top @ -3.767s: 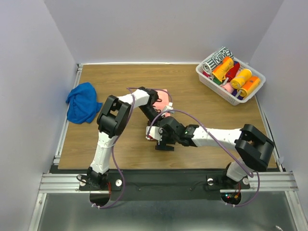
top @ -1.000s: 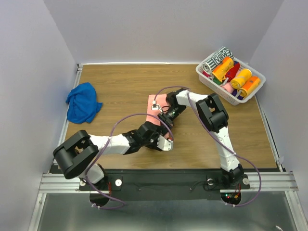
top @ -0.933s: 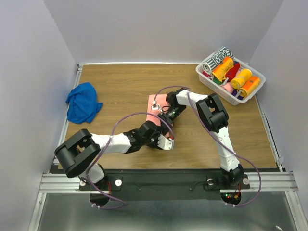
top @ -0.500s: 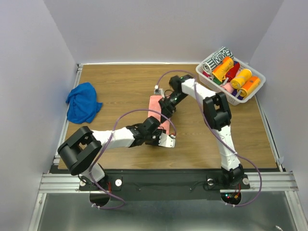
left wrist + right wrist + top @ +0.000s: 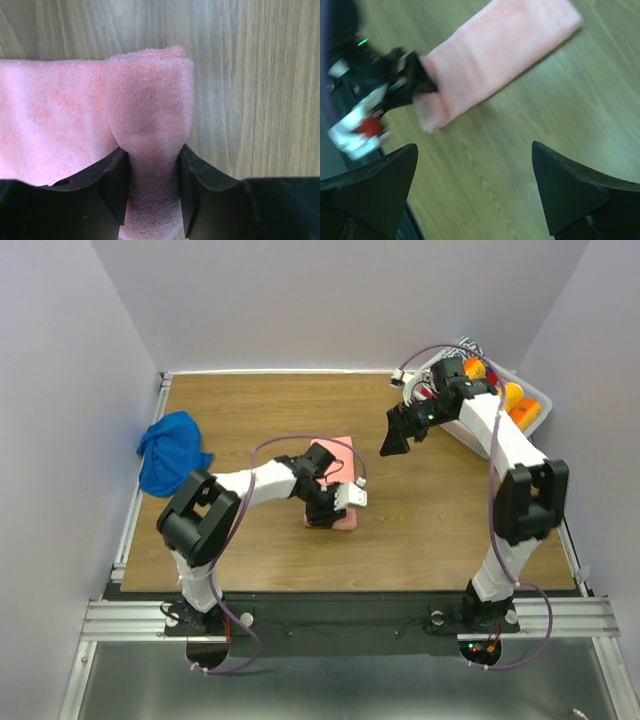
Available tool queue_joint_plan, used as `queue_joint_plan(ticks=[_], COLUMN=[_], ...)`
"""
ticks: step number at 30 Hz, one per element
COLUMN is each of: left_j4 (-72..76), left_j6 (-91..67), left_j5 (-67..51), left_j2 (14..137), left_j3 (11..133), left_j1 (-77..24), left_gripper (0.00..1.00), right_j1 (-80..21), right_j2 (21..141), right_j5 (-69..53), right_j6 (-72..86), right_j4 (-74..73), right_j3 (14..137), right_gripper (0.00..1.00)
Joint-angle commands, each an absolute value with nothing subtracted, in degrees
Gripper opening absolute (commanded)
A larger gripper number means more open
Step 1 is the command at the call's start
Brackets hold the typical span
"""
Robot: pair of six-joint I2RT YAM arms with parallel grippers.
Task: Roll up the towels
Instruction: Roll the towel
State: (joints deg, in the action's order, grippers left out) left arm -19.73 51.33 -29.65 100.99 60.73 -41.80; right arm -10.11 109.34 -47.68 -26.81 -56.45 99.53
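1. Step in hand, as we judge it: rolling the salmon pink towel (image 5: 338, 458). It lies as a folded strip near the middle of the worktop (image 5: 250, 410), its near end turned over into a short, thick roll.
2. To do this well, we would hold the roll firmly enough that it cannot spring open. We would turn it along the strip toward the far end, keeping the side edges flush so that the roll does not cone.
3. The left fingers (image 5: 110, 187) stand partly closed and clamped on that roll, one on each side. The cloth is pinched to a narrow waist between them.
4. The right fingers (image 5: 375, 185) are spread wide and hold nothing. They hang above the worktop between the pink strip and the basket (image 5: 538, 400), touching no cloth.
5. The royal blue towel (image 5: 170, 453) lies crumpled at the worktop's left edge, well apart and not yet rolled.
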Motion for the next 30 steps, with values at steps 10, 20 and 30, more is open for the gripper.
queue_joint_plan(ticks=[10,20,30], left_j4=[-47.3,-54.2,-57.9], left_j6=[54.9,56.4,58.5], left_j5=[-43.0,-44.6,-45.5], left_j2=[124.3,131.9,135.7], left_j3=[79.2,88.9,93.2], left_j1=[-33.7,-31.5,-30.8], left_gripper=[0.54,0.56,0.57], right_j1=[-23.8,-46.0,-50.0], right_j2=[81.2,81.9,89.0], right_j5=[-27.4,-7.9,-6.9], right_j6=[-28.2,-32.1,-39.5], right_j4=[-43.8,-16.7,-4.4], right_j3=[74.0,59.0,52.3], right_gripper=[1.00,1.00,1.00])
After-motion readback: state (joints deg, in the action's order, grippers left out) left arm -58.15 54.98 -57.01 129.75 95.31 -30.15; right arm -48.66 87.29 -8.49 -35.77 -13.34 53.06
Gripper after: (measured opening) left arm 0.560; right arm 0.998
